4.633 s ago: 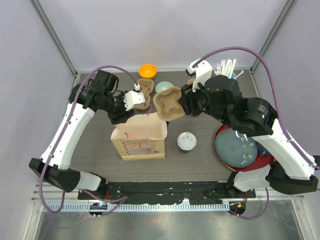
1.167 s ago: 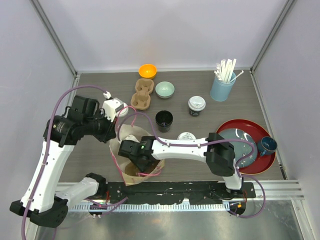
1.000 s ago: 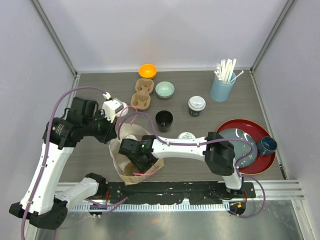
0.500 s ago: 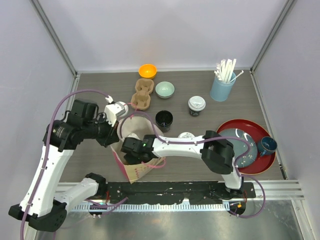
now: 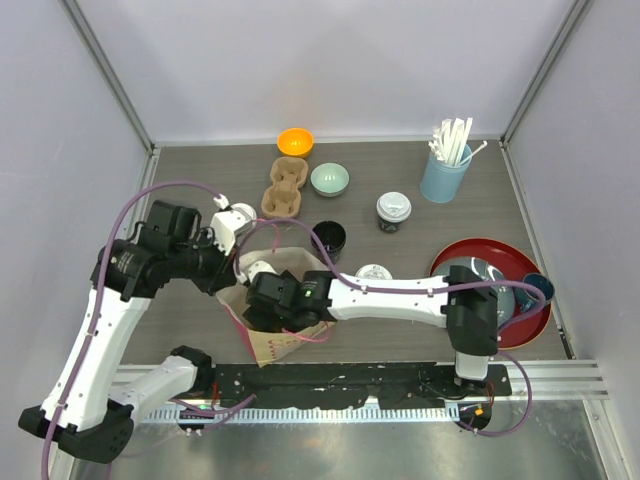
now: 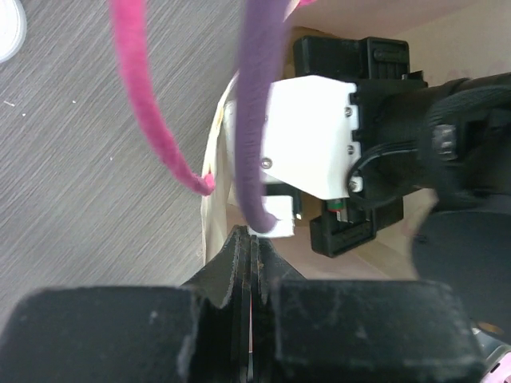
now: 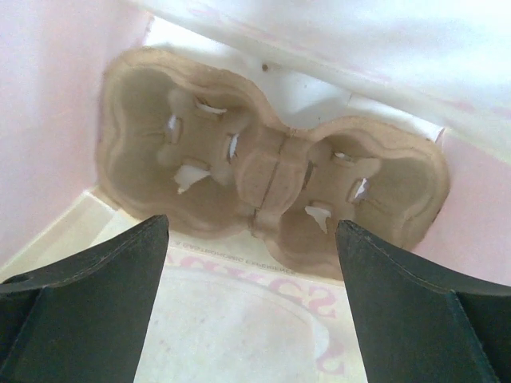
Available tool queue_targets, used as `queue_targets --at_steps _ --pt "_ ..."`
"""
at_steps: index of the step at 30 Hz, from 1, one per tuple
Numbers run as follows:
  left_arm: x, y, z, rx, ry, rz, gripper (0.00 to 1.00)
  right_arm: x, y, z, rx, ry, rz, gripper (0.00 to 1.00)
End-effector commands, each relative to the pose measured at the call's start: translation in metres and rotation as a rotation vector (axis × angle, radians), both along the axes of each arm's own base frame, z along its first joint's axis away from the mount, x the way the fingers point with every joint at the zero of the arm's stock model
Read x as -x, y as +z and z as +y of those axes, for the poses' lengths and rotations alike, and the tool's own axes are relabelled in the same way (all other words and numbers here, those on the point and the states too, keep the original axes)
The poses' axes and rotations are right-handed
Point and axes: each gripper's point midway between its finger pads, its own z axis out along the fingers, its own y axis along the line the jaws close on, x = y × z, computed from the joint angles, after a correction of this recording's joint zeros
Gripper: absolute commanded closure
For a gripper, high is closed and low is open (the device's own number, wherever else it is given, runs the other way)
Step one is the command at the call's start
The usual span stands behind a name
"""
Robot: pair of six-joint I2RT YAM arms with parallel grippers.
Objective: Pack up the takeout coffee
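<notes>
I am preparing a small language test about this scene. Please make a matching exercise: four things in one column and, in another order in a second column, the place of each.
Things
1. dark blue mug
2. white straws
3. cardboard cup carrier seen by the right wrist camera
4. orange bowl

Places
A. at the bottom of the paper bag
B. at the far edge of the table
C. on the red tray
D. in the light-blue tumbler

Pairs: 1-C, 2-D, 3-A, 4-B
</notes>
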Motion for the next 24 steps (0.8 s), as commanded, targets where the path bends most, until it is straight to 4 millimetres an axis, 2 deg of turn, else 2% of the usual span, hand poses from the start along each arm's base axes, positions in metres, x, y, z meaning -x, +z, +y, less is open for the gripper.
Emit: queue_targets --at_steps 1,4,10,12,20,21,24 --pt "-0.004 0.002 0.001 -0.012 -0.011 -0.023 1.0 -0.007 0.082 0.029 -0.282 0.052 -0.115 0.09" --pt "-0.002 0.004 -0.001 -0.002 -0.017 -0.019 1.0 -0.008 0.098 0.033 -0.35 0.067 -0.138 0.09" --pt "0.004 0.009 -0.006 0.026 -0.051 -0.011 1.0 -0.016 0.109 0.031 -0.39 0.045 -0.16 0.09" --pt "0.005 0.01 -0.006 0.029 -0.057 -0.014 1.0 -0.018 0.119 0.031 -0.42 0.04 -0.168 0.09" --pt "0.006 0.01 -0.009 0.043 -0.06 -0.006 1.0 -0.025 0.178 0.031 -0.588 0.022 -0.252 0.09" --pt "0.006 0.01 -0.008 0.042 -0.059 -0.008 1.0 -0.026 0.191 0.03 -0.623 0.018 -0.271 0.09" --pt "0.007 0.012 -0.008 0.047 -0.053 -0.016 1.0 -0.029 0.208 0.025 -0.651 0.02 -0.308 0.08"
